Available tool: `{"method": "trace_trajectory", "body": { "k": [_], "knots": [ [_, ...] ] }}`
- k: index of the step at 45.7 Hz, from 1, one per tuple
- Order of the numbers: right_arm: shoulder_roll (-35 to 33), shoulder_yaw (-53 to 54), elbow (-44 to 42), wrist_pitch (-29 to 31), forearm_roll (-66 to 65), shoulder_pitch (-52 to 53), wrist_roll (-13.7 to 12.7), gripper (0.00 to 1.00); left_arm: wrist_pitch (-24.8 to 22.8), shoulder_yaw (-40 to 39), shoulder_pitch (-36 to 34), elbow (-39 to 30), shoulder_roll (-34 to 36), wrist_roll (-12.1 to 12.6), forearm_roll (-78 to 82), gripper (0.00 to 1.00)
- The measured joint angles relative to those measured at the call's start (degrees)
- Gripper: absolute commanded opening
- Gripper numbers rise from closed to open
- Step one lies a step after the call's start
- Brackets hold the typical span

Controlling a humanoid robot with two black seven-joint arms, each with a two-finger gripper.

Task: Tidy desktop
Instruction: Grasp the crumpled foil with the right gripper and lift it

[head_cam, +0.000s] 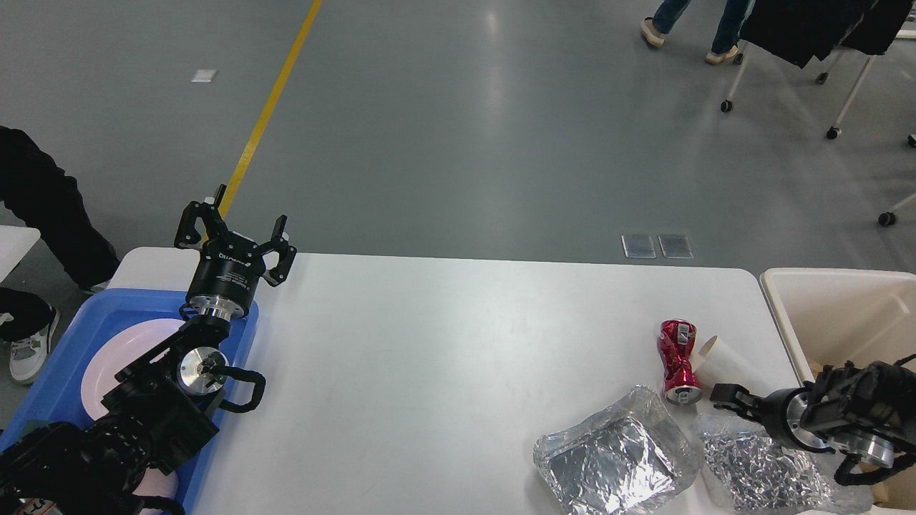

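The desktop point(429, 357) spreads before me with a crushed can point(678, 361), paper cup point(723, 357) and foil point(615, 454) not yet cleared, left gripper point(236, 232) spread empty, right gripper point(726, 397) too dark to judge.

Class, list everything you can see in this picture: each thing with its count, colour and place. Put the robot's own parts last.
desktop: 1, white, centre
tray: 1, blue, left end
plates: 2, pale pink, in tray
crushed can: 1, red, right
paper cup: 1, white, lying beside can
foil tray: 1, silver, front right
crumpled foil: 1, silver, right of foil tray
bin: 1, cream, right edge
people: parts of two, on grey floor
left gripper: black, open, above tray
right gripper: black, near cup, state unclear
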Motion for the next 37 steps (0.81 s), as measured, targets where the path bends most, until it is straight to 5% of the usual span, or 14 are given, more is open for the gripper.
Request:
{"method": "trace_trajectory", "body": {
  "k": [5,7,11,14,37],
  "knots": [
    [0.5,-0.1,-0.2,-3.4,-0.4,-1.2,0.1,0.64,0.0,0.0,0.0,0.0,0.0,0.0,0.0,0.97],
    [0.8,-0.2,-0.2,-5.0,-0.6,-1.7,0.1,0.41,0.0,0.0,0.0,0.0,0.0,0.0,0.0,0.97],
    [1.9,-0.4,-0.2,-7.4,-1.1,-2.6,0.4,0.31,0.0,0.0,0.0,0.0,0.0,0.0,0.0,0.97],
    [2.3,-0.6,-0.1,-8.3,-1.3,-2.8,0.5,0.0,0.0,0.0,0.0,0.0,0.0,0.0,0.0,0.97],
    [1.8,-5.3,-0.3,-10.2,-2.8,-2.6,0.8,0.0,0.0,0.0,0.0,0.0,0.0,0.0,0.0,0.97]
  ]
}}
